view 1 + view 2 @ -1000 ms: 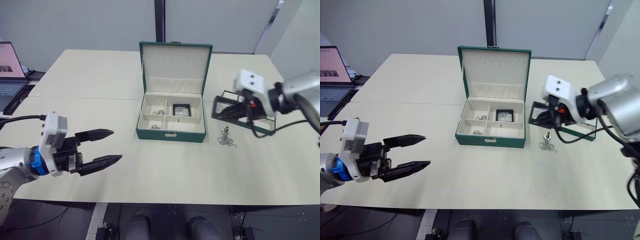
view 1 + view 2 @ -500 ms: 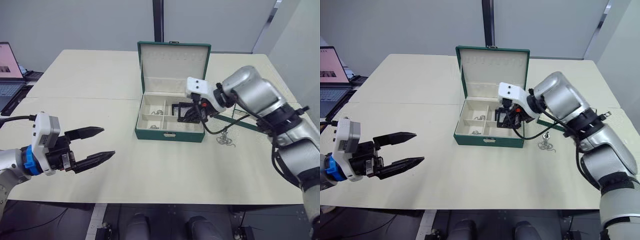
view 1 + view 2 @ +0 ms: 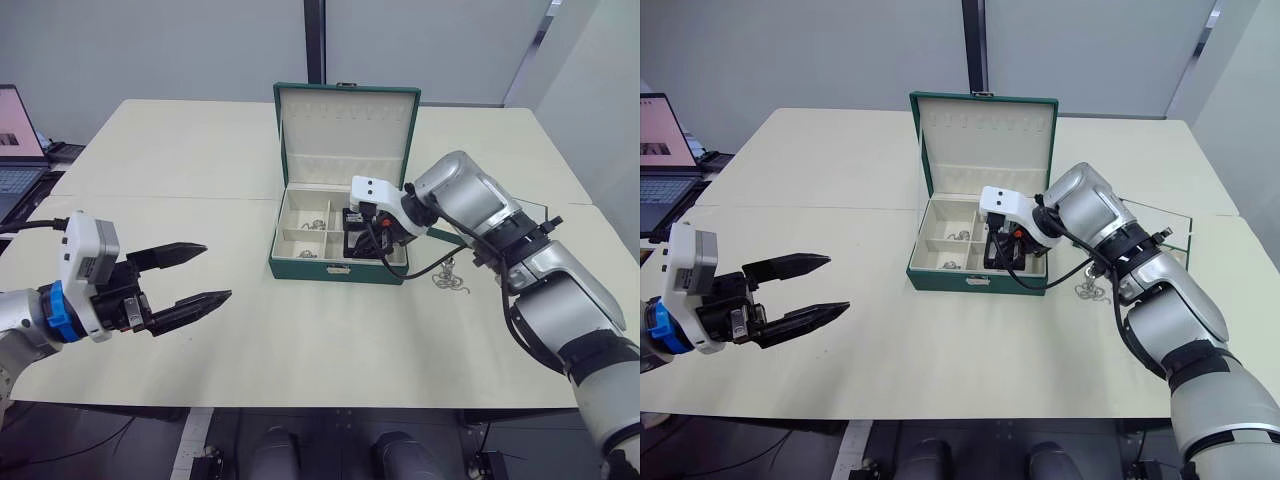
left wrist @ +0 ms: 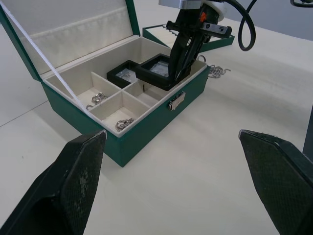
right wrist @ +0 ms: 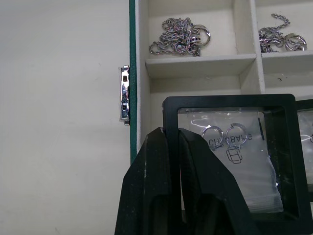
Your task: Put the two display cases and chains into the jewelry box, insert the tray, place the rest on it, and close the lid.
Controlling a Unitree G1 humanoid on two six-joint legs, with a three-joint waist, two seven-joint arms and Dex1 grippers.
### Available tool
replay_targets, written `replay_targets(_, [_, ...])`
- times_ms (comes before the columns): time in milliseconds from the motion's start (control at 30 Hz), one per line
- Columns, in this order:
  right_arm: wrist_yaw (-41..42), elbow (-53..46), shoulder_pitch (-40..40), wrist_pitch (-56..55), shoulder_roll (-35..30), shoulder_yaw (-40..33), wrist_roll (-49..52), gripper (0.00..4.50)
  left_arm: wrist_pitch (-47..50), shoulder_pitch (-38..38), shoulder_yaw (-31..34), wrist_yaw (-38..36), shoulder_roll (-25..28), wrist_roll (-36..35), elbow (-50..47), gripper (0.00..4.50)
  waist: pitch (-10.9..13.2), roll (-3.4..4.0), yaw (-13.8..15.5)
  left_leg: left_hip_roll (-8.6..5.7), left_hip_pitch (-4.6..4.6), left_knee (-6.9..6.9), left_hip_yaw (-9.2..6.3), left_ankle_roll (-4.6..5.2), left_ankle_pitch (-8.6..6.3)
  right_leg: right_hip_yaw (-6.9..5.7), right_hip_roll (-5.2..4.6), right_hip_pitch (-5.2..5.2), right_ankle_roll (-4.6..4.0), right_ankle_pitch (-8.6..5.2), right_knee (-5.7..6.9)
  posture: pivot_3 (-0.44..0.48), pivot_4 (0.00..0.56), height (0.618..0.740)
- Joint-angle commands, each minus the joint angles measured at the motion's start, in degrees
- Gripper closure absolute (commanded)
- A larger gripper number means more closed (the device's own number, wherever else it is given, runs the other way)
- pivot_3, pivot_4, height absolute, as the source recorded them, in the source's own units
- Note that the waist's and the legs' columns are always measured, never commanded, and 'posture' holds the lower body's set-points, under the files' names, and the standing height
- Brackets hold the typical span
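Observation:
The green jewelry box (image 3: pixel 310 268) stands open at the table's middle, lid upright. Chains (image 4: pixel 98 98) lie in its two left compartments, and one black display case (image 4: pixel 124 73) rests in the back right one. My right gripper (image 5: pixel 168 134) is shut on the rim of a second display case (image 5: pixel 234 147), holding it tilted just over the front right compartment. A loose chain (image 3: pixel 452 282) lies on the table right of the box. The green-edged tray (image 4: pixel 161 32) sits beyond it, partly behind my right arm. My left gripper (image 3: pixel 215 272) hangs open and empty over the near left of the table.
A laptop (image 3: pixel 15 140) sits off the table's far left. The box's latch (image 5: pixel 124 95) faces the near edge. Bare tabletop spreads between my left gripper and the box.
My right arm carried the display case from the tray on the right across to the box and lowered it over the front right compartment. The left gripper hardly moved.

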Motion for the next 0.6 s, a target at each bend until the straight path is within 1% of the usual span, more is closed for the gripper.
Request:
replay_targets(33, [0.9, -0.2, -1.9, -0.8, 0.3, -2.0, -0.6, 4.48, 1.0, -1.2, 0.8, 0.8, 1.6, -1.1, -1.5, 0.0, 0.0, 0.0, 0.0, 0.0, 0.0, 0.0, 0.0, 0.0, 0.0, 0.0, 0.0, 0.0, 0.0, 0.0, 0.0, 0.0, 0.15, 0.74])
replay_targets(233, [1.5, -0.1, -1.8, -1.0, 0.9, -2.6, -1.0, 4.48, 2.0, -1.2, 1.0, 1.0, 1.6, -1.3, -2.2, 0.0, 0.0, 0.0, -0.1, 0.0, 0.0, -0.01, 0.01, 0.0, 0.0, 0.01, 0.01, 0.03, 0.0, 0.0, 0.0, 0.0, 0.15, 0.74])
replay_targets(267, [1.4, 0.0, -1.8, -1.1, 1.0, -2.7, -1.0, 3.76, 2.1, -1.2, 1.0, 1.0, 1.6, -1.3, -2.3, 0.0, 0.0, 0.0, -0.1, 0.0, 0.0, -0.01, 0.01, 0.0, 0.0, 0.01, 0.01, 0.03, 0.0, 0.0, 0.0, 0.0, 0.15, 0.74])
replay_targets(367, [0.5, 0.7, -2.6, -1.5, 1.5, -3.9, -1.1, 3.07, 2.0, -1.1, 1.1, 0.7, 1.6, -1.0, -2.0, 0.0, 0.0, 0.0, -0.1, 0.0, 0.0, -0.01, 0.01, 0.0, 0.0, 0.01, 0.01, 0.03, 0.0, 0.0, 0.0, 0.0, 0.15, 0.74])
replay_targets(533, [-1.1, 2.9, -4.5, -2.3, 1.7, -6.0, -1.4, 3.07, 1.3, -0.7, 1.0, -0.1, 1.4, -0.3, -1.4, 0.0, 0.0, 0.0, -0.1, 0.0, 0.0, -0.02, 0.02, 0.0, 0.0, 0.01, 0.01, 0.0, 0.0, 0.0, 0.0, 0.0, 0.15, 0.74])
replay_targets(600, [-2.2, 3.3, -5.7, -2.1, 0.8, -7.6, -1.3, 3.07, 0.8, -0.5, 1.0, -0.5, 1.2, 0.0, -1.1, 0.0, 0.0, 0.01, -0.1, 0.0, 0.0, -0.03, 0.02, 0.0, 0.0, 0.01, 0.01, 0.01, 0.0, 0.0, -0.01, 0.0, 0.15, 0.74])
